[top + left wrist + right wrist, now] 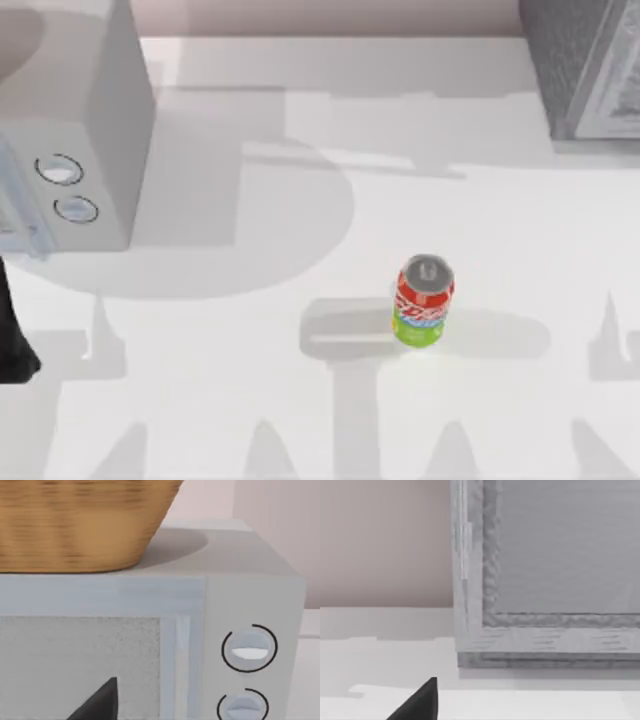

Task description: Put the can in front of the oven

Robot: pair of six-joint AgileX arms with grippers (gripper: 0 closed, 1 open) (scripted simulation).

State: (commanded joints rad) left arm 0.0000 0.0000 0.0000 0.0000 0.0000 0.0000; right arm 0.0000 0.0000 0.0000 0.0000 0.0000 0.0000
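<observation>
The can (424,302) stands upright on the white table, right of the middle, with a silver top, a red band and a green lower part. Nothing touches it. The white oven (85,150) with two round knobs stands at the far left; it appears in the left wrist view too, oven (150,650), close and front-on. A dark part of my left gripper (100,702) points at its door. My left arm (14,340) is at the left edge, well away from the can. A dark part of my right gripper (420,700) shows low over the table.
A wicker basket (80,525) sits on top of the oven. A grey box-shaped appliance (585,65) stands at the far right corner, and the same grey appliance (545,580) is close in front of the right wrist camera. Arm shadows lie across the near table.
</observation>
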